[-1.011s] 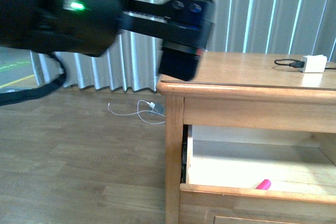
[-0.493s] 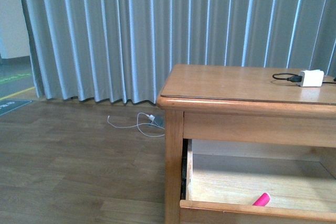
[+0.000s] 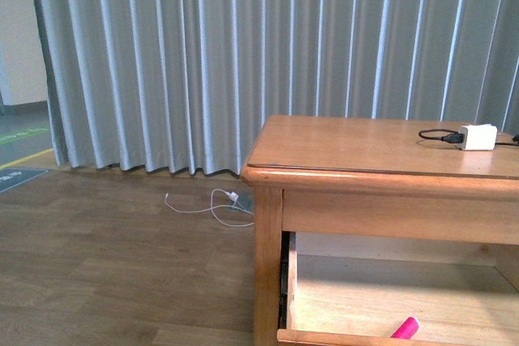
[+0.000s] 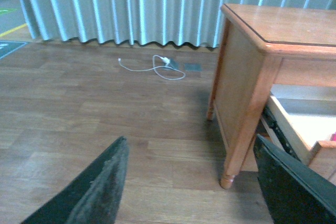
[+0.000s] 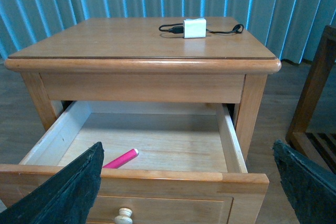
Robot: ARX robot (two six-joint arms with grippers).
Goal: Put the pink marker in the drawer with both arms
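The pink marker (image 5: 121, 159) lies flat on the pale floor of the open drawer (image 5: 157, 178), near its front wall; its tip also shows in the front view (image 3: 405, 328). The drawer is pulled out of the wooden table (image 5: 142, 43), and its round pale knob (image 5: 124, 216) shows on the front panel. My right gripper (image 5: 190, 182) is open and empty, held in front of the drawer's front. My left gripper (image 4: 197, 182) is open and empty, above the floor beside the table's leg (image 4: 239, 135). Neither arm shows in the front view.
A white charger block (image 5: 193, 27) with a black cable sits on the tabletop. A white cable (image 3: 212, 204) lies on the wooden floor by the grey curtain (image 3: 203, 54). A wooden frame (image 5: 312, 98) stands to one side of the table.
A black arm that filled the upper left of the front view a second ago has left it. The front view has since shifted, so the table sits lower in it.
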